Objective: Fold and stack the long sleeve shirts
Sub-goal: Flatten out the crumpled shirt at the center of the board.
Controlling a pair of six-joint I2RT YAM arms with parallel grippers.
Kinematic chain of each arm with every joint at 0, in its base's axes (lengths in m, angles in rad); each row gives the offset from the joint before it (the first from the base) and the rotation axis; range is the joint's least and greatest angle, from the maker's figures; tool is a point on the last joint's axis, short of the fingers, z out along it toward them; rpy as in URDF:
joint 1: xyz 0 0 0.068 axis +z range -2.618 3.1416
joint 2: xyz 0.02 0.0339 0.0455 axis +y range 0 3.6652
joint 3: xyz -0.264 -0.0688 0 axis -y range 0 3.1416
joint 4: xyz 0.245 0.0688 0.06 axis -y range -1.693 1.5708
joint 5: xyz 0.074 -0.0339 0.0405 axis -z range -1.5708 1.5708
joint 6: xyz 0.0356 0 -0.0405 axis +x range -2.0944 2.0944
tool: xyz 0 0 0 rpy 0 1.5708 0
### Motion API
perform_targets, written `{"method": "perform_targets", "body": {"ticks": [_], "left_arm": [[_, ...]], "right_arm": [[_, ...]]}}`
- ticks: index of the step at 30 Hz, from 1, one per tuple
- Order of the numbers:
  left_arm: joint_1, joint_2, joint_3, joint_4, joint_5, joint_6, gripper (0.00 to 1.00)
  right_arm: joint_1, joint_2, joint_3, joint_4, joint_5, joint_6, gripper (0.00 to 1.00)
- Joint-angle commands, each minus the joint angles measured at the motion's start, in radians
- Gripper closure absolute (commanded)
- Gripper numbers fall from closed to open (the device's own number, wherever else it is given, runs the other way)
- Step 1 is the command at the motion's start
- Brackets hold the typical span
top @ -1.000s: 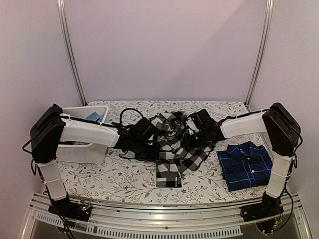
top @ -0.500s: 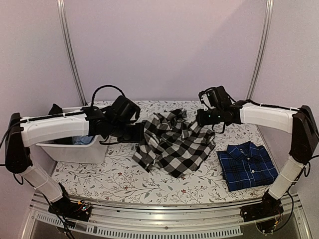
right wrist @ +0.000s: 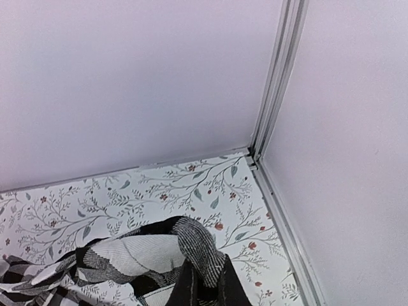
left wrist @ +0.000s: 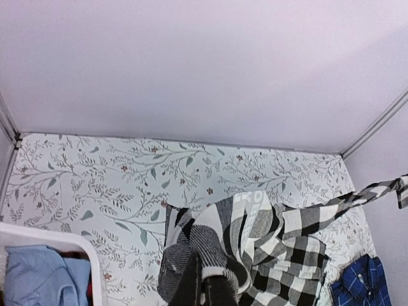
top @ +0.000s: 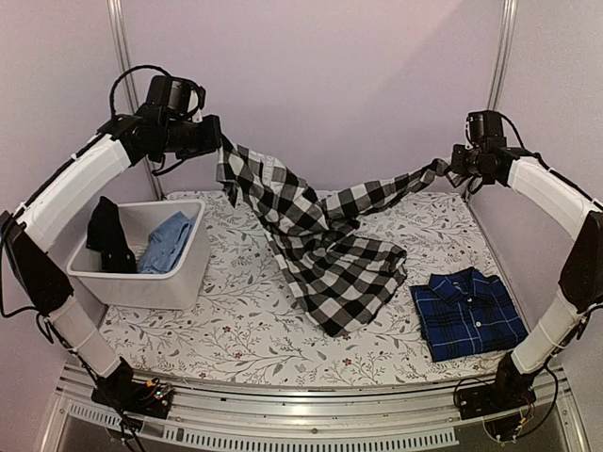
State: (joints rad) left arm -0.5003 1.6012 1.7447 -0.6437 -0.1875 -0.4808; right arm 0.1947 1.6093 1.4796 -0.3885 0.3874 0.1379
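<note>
white bin (top: pixel 141 287): below the left gripper (top: pixel 219 143), cloth inside.
left gripper: raised, clamped on the buffalo check shirt (top: pixel 325 245).
buffalo check shirt: strung between both grippers, lower part on the floral table (top: pixel 236 330).
right gripper (top: pixel 454 169): raised, pinching its sleeve.
navy plaid shirt (top: pixel 466 313): folded flat, below the right gripper.
</note>
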Motion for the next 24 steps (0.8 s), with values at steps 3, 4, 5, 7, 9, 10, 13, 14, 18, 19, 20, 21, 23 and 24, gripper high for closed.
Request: {"method": "perform_targets", "body": {"ticks": [3, 4, 5, 7, 9, 10, 13, 14, 18, 19, 20, 21, 23, 24], "left_arm": [[0.131, 0.163, 0.322, -0.080, 0.029, 0.105, 1.00], [0.146, 0.185, 0.354, -0.091, 0.040, 0.106, 1.00], [0.159, 0.204, 0.376, -0.094, 0.049, 0.109, 1.00], [0.181, 0.240, 0.405, -0.099, 0.061, 0.114, 1.00], [0.199, 0.269, 0.428, -0.111, 0.064, 0.110, 1.00], [0.212, 0.278, 0.433, -0.114, 0.063, 0.105, 1.00], [0.247, 0.300, 0.435, -0.109, 0.083, 0.086, 1.00], [0.253, 0.314, 0.437, -0.102, 0.106, 0.086, 1.00], [0.255, 0.429, 0.511, -0.116, 0.206, 0.094, 1.00], [0.254, 0.457, 0.526, -0.118, 0.224, 0.092, 1.00], [0.253, 0.484, 0.536, -0.119, 0.235, 0.090, 1.00], [0.253, 0.507, 0.543, -0.116, 0.251, 0.089, 1.00], [0.254, 0.554, 0.557, -0.115, 0.266, 0.087, 1.00], [0.254, 0.574, 0.566, -0.114, 0.274, 0.090, 1.00]], "right_arm": [[-0.045, -0.009, 0.181, -0.001, 0.117, -0.063, 1.00], [-0.050, -0.006, 0.205, -0.001, 0.126, -0.070, 1.00], [-0.054, -0.001, 0.230, -0.002, 0.130, -0.075, 1.00], [-0.062, 0.011, 0.275, -0.001, 0.155, -0.091, 1.00], [-0.073, 0.025, 0.310, -0.002, 0.182, -0.108, 1.00], [-0.085, 0.027, 0.322, -0.001, 0.184, -0.109, 1.00], [-0.116, 0.031, 0.357, 0.000, 0.158, -0.102, 1.00], [-0.119, 0.037, 0.368, -0.001, 0.153, -0.105, 1.00], [-0.118, 0.112, 0.396, -0.022, 0.133, -0.125, 1.00], [-0.118, 0.127, 0.389, -0.028, 0.125, -0.121, 1.00], [-0.119, 0.149, 0.376, -0.030, 0.115, -0.110, 1.00], [-0.119, 0.161, 0.360, -0.031, 0.101, -0.102, 1.00], [-0.120, 0.189, 0.336, -0.035, 0.073, -0.085, 1.00], [-0.122, 0.212, 0.331, -0.049, 0.056, -0.081, 0.99]]}}
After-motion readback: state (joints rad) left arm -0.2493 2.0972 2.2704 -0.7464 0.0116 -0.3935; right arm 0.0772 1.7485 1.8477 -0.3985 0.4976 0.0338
